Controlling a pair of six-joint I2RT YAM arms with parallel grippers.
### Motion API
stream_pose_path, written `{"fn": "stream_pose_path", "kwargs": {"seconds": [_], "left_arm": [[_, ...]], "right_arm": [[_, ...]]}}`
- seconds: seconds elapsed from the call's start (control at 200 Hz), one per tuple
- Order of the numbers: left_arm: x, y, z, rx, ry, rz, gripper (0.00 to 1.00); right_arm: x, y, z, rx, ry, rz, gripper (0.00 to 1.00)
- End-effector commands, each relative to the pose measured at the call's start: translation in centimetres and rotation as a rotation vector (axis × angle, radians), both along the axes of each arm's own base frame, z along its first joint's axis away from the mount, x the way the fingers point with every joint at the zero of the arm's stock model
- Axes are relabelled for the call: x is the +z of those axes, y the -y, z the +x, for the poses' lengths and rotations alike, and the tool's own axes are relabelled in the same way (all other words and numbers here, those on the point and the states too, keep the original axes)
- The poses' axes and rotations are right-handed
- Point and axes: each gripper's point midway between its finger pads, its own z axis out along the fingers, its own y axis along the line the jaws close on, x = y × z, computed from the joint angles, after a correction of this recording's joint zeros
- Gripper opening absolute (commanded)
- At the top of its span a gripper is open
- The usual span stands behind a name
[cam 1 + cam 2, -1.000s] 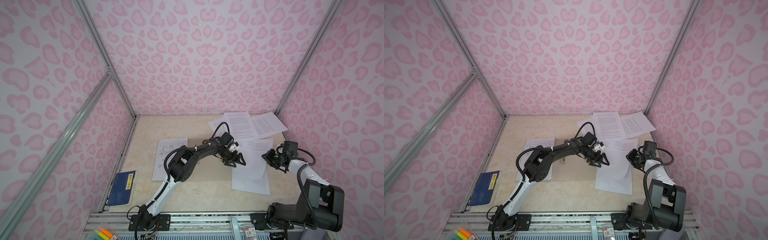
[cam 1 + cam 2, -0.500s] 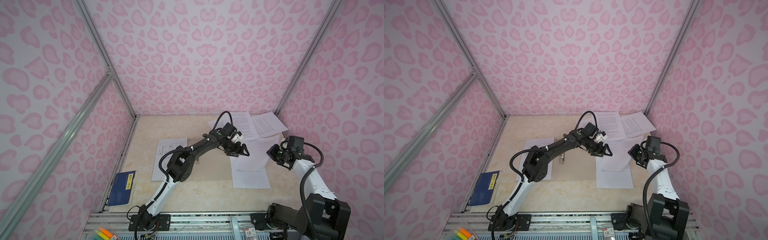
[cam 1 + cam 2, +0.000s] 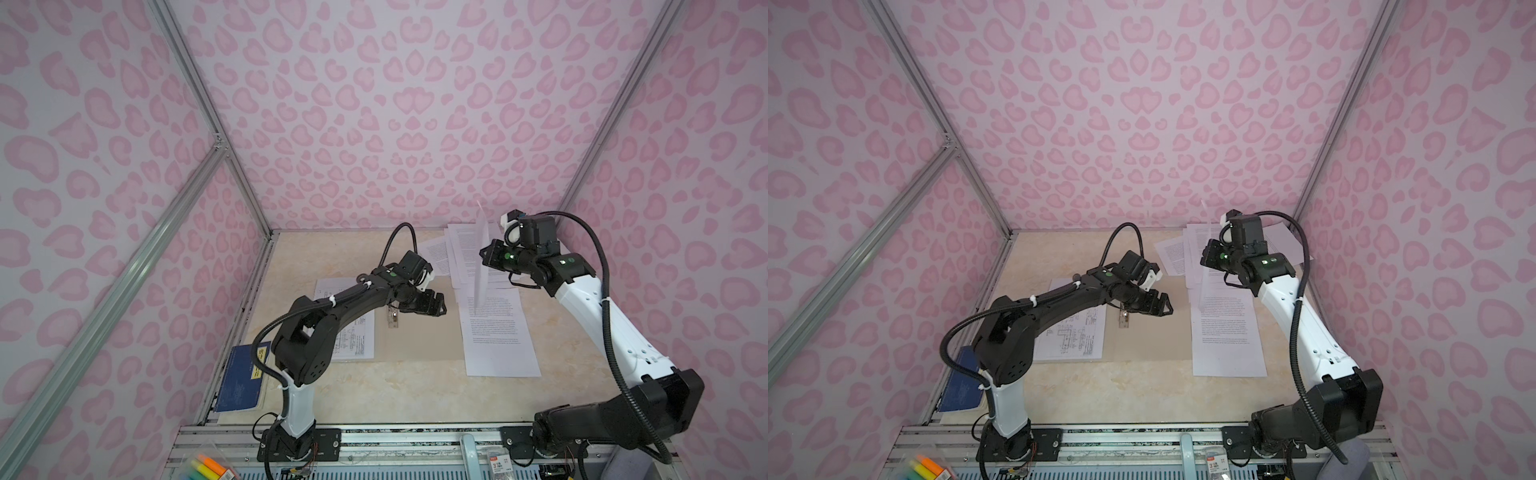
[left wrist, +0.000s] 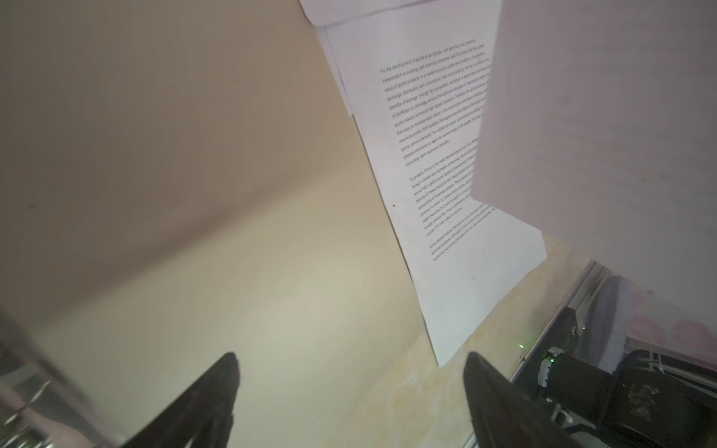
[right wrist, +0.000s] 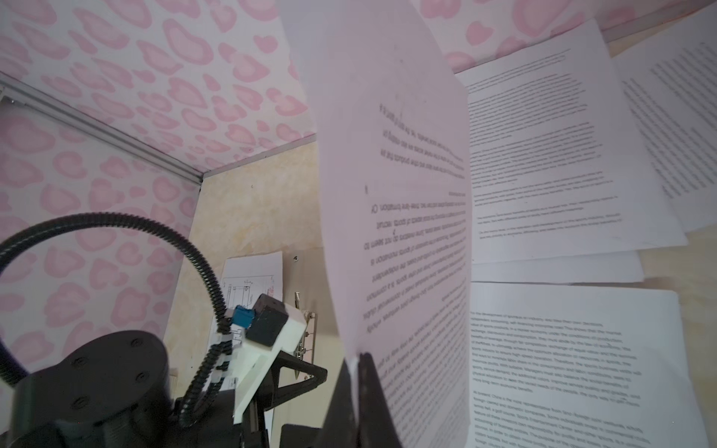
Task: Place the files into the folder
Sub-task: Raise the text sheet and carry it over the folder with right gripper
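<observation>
My right gripper (image 3: 485, 254) is shut on the edge of a printed sheet (image 3: 482, 257) and holds it upright above the table, edge-on in both top views. In the right wrist view this sheet (image 5: 395, 194) rises from the shut jaws (image 5: 357, 360). Other files lie flat: one printed sheet (image 3: 498, 340) at the right and a pile (image 3: 465, 245) at the back. The grey-beige folder (image 3: 415, 345) lies open mid-table, with a sheet of line drawings (image 3: 353, 336) on its left leaf. My left gripper (image 3: 440, 303) hovers open and empty over the folder (image 4: 155, 155).
A metal clip (image 3: 392, 318) sits at the folder's spine. A dark blue book (image 3: 243, 378) lies at the front left by the wall. Coloured markers (image 3: 208, 467) stick out at the front rail. Pink patterned walls close in three sides.
My right gripper has shut on the sheet and lifted it up and back off the table. The left gripper has drawn back left over the folder and opened wider.
</observation>
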Motion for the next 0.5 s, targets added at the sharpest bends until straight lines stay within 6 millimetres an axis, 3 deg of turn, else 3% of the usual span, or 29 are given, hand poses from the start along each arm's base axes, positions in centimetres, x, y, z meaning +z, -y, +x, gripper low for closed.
{"fn": "stream_pose_path", "kwargs": {"seconds": [0.0,0.115,0.175,0.23,0.285,0.305,0.495], "left_arm": [[21.7,-6.3,-4.1,0.061,0.546,-0.329,0.94],[21.3,-10.4,-5.4,0.155,0.619,-0.307,0.96],[20.1,-12.8,-5.3,0.234,0.651,-0.227,1.00],[18.7,-14.9,-5.0,0.302,0.666,-0.142,0.98],[17.2,-16.3,-5.2,0.337,0.647,-0.086,0.98],[16.9,-16.7,-5.3,0.341,0.643,-0.078,0.98],[15.2,-17.4,-5.6,0.353,0.600,-0.053,0.98]], "right_arm": [[1.0,-3.3,0.8,0.053,0.019,0.010,0.00],[0.7,-7.6,1.0,0.147,0.003,0.070,0.00],[0.4,-9.5,0.7,0.201,-0.015,0.129,0.00],[-0.1,-10.6,0.3,0.235,-0.030,0.172,0.00],[-0.6,-10.7,0.1,0.242,-0.029,0.178,0.00],[-2.4,-10.3,-0.1,0.233,-0.061,0.162,0.00],[-10.6,-6.2,0.2,0.179,-0.178,0.124,0.00]]}}
